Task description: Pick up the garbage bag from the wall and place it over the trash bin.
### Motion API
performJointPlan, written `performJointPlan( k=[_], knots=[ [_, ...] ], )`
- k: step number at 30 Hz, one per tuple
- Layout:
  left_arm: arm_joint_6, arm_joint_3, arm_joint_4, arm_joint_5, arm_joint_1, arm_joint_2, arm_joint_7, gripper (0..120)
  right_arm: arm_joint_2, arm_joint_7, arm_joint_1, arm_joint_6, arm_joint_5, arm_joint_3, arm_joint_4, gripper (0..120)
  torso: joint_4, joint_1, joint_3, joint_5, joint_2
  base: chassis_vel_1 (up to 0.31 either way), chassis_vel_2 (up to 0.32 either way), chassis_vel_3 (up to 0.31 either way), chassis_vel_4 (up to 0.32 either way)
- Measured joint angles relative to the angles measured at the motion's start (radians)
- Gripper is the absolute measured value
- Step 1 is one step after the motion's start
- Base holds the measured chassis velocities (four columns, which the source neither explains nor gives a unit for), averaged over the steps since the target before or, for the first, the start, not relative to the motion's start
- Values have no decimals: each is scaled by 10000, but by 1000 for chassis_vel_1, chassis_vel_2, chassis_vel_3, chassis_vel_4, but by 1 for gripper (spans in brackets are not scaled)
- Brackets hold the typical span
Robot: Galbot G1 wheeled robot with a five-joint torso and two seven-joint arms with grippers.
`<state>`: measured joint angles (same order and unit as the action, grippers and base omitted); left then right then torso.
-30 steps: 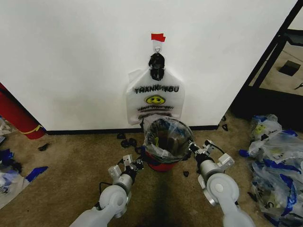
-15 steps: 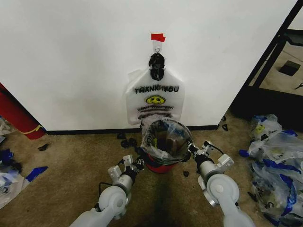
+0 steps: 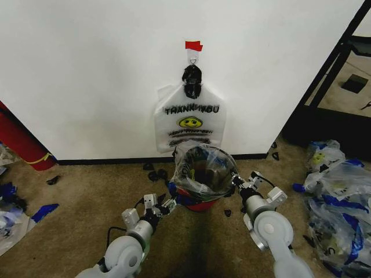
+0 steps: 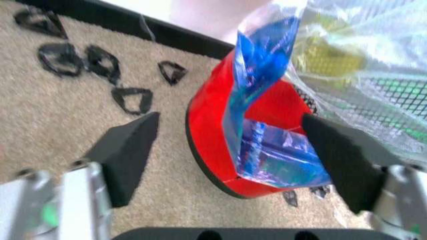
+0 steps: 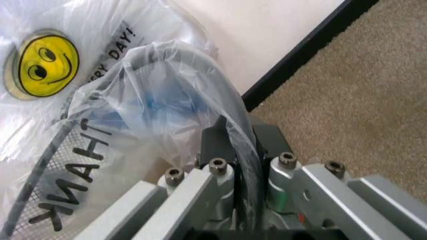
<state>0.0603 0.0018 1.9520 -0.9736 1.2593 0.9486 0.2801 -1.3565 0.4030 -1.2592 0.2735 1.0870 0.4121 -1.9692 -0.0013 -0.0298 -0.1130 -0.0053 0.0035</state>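
Head view: garbage bag (image 3: 204,167) draped in and over trash bin (image 3: 200,191), on carpet (image 3: 75,197) just in front of wall (image 3: 87,69)
Bag look: thin, see-through, crinkled, glossy; dark mesh visible through it; blue tape patch hanging at left rim, near left gripper
Bag in left wrist view: garbage bag (image 4: 347,60) clear with yellow print blurred inside; blue taped flap hanging down over red base of trash bin (image 4: 213,135)
Bag in right wrist view: garbage bag (image 5: 160,100) bunched over wire rim, blue patch faint beneath plastic
Left gripper: left gripper (image 3: 162,205) low beside bin's left; left gripper (image 4: 233,150) jaws spread wide, straddling blue flap and red base, no contact seen
Right gripper: right gripper (image 3: 239,184) at bin's right rim; right gripper (image 5: 235,142) jaws pinched together on bag film and rim wire
Wall: red tape strip (image 3: 193,45) above hook (image 3: 192,57); white THANK YOU bag (image 3: 190,119) hanging flat with yellow smiley, black clip (image 3: 192,80) at its top
Floor: heap of clear blue-taped bags (image 3: 339,200) far right, black scraps (image 4: 87,62) by baseboard
Hidden: bin's base partly covered by bag; lower edge of THANK YOU bag behind bin; bag's black print only partly readable; heap cut off at frame edge
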Motion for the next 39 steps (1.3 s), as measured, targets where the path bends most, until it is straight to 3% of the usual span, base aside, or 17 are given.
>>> performJointPlan(
  k=[3,8,12,23,26,28,34,39],
  knots=[
    [-144,-191,192,162,163,-122,27,98,27,0,6,-4,-16,-6,31,0,0,0,0,0,0,0,0,0,0],
    [-436,-482,646,465,517,-195,261,100,55,-1,12,-6,-122,-159,89,0,-3,0,0,-3,0,0,0,0,0],
    [-772,-1227,1498,1098,1201,-125,603,100,-2,-37,149,-3,-412,-683,359,0,3,0,0,1,0,0,0,0,0],
    [-717,-2483,2996,1859,1872,208,894,100,-370,-250,334,7,-1095,-1527,892,0,-2,0,1,-1,0,0,0,0,0],
    [-1190,-2902,3081,2483,2167,285,473,100,-339,-327,291,7,-1176,-1611,910,0,-1,0,1,1,0,0,0,0,0],
    [-1965,-3407,3037,3777,2653,506,4,100,-326,-421,234,9,-1214,-1659,910,0,-2,0,1,1,0,0,0,0,0],
    [-2947,-4403,3024,5239,3722,1120,-348,100,-326,-624,154,12,-1291,-1724,916,0,2,0,1,0,1,0,0,0,0],
    [-3608,-5382,2855,5651,4409,1249,-573,100,-313,-699,147,14,-1300,-1736,928,0,1,0,1,1,0,0,0,0,0]
  ],
)
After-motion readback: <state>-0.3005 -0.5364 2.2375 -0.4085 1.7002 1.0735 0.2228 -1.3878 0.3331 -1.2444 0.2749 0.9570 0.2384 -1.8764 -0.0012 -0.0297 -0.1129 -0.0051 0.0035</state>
